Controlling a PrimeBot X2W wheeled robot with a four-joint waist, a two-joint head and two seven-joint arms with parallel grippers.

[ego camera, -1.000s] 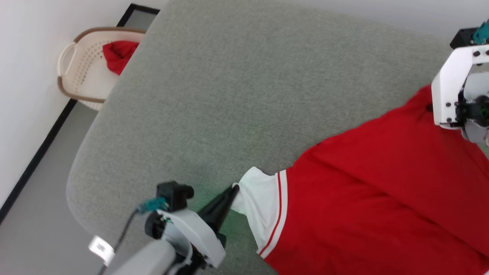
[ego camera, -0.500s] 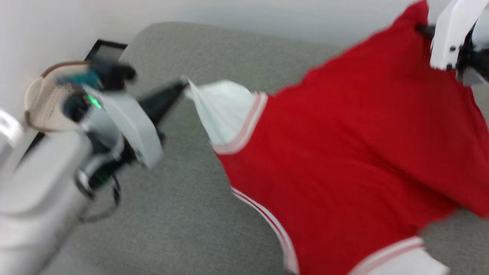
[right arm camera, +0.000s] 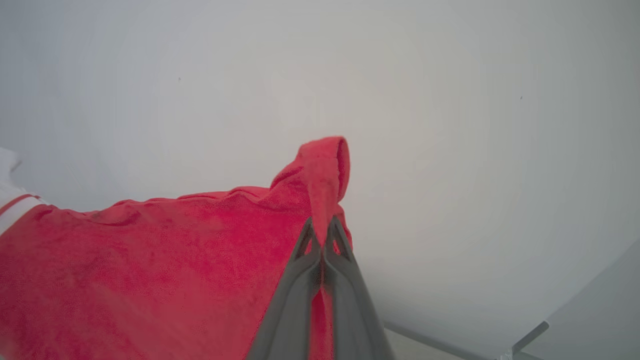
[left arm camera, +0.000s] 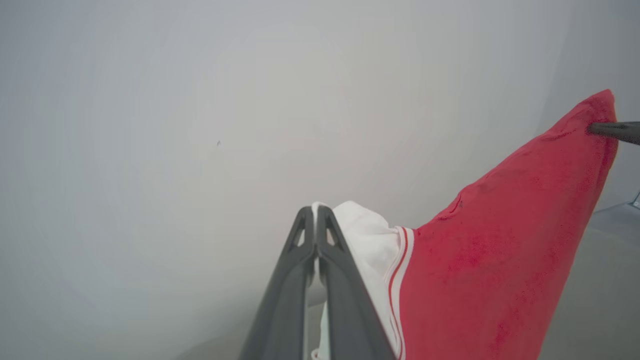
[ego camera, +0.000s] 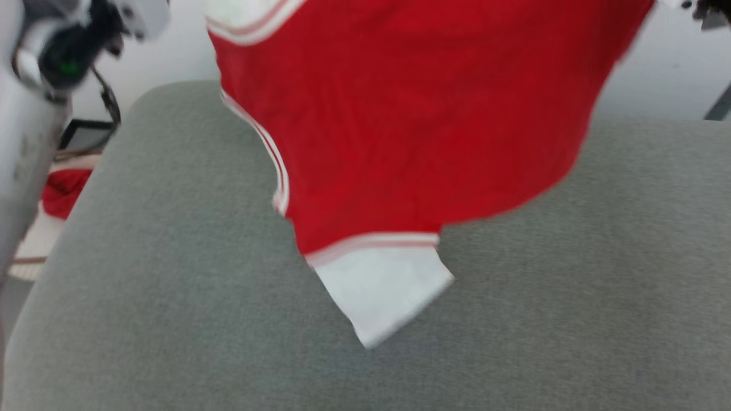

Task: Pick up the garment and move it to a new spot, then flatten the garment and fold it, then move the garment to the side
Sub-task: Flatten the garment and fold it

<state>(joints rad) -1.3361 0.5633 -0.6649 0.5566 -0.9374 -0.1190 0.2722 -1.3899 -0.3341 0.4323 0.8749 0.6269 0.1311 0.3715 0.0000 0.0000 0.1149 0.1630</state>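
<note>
The left gripper (left arm camera: 316, 210) has its two long dark fingers (left arm camera: 340, 280) pressed together. They are clamped on the edge of one white short sleeve of the red jersey-style garment (left arm camera: 490, 250) with red-and-white striped trim, and the white cloth bunches just beside the fingertips. The right gripper (right arm camera: 320, 224) likewise has its fingers (right arm camera: 297, 300) squeezed tight, pinching a fold of the red cloth, with a small loop of it standing above the tips. In the left wrist view one dark finger (left arm camera: 617, 131) of the right gripper meets the far red corner, so the cloth stretches between the two grips. In the head view the garment (ego camera: 411, 114) hangs lifted above a grey fabric-covered surface (ego camera: 171, 297), its other white sleeve (ego camera: 382, 291) dangling lowest. The blur hides whether that sleeve touches the surface. The pale left forearm (ego camera: 23, 148) shows at the upper left, and beyond the surface's edge a plain red cloth (ego camera: 60, 194) lies in a pale basket (ego camera: 34, 242).
</note>
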